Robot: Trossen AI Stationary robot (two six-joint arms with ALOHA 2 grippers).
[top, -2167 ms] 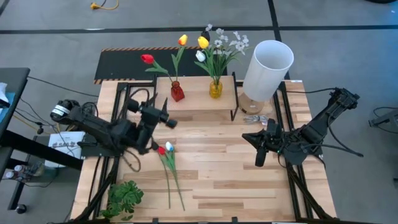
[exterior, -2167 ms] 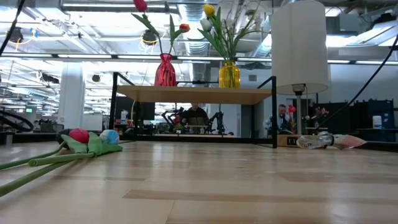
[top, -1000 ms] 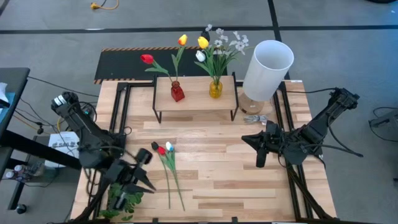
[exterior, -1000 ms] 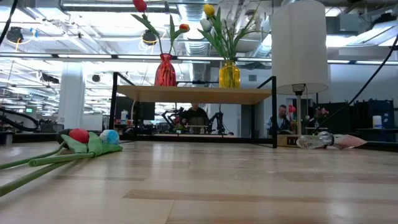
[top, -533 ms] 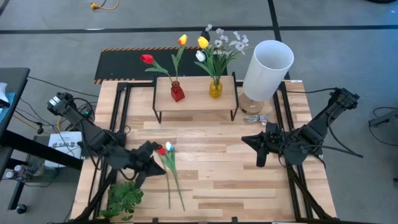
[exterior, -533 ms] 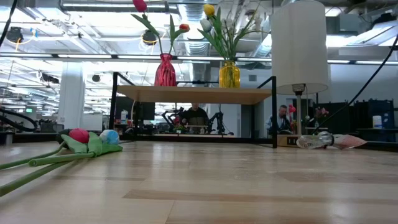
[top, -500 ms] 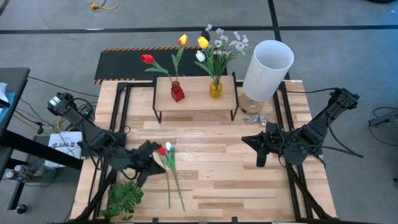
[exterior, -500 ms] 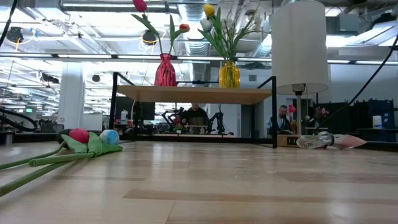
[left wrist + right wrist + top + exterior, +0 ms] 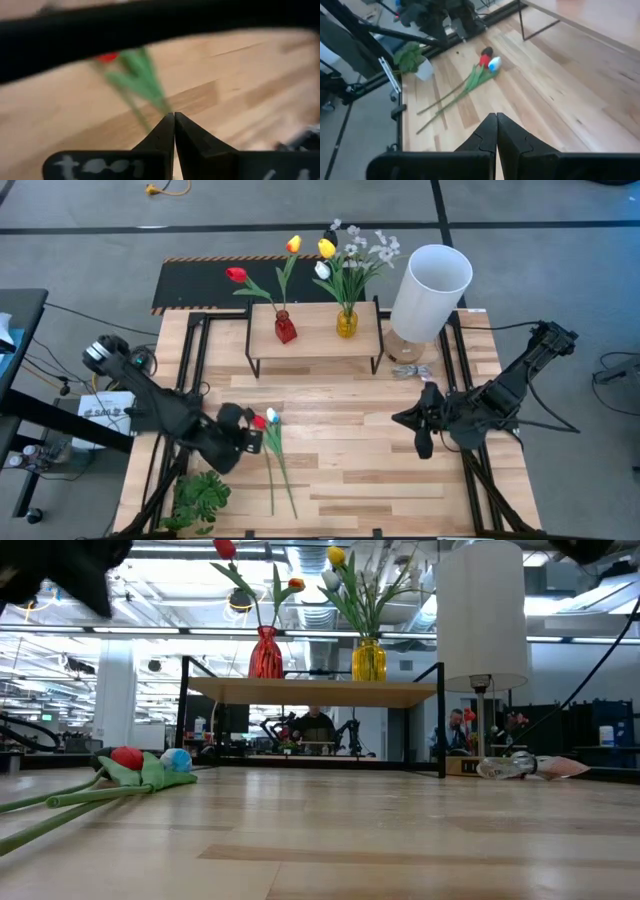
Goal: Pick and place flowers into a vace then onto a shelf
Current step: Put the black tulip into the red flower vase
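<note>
Left gripper pinched shut, empty, beside loose green-stemmed tulips; I'd spread fingers, then straddle stems below heads.

dark jointed arms, trailing black cables

The high view looks straight down on the counter. The low view looks level across it. Each wrist view looks down at a slant, from above the boards. All four share the loose flowers.
</note>
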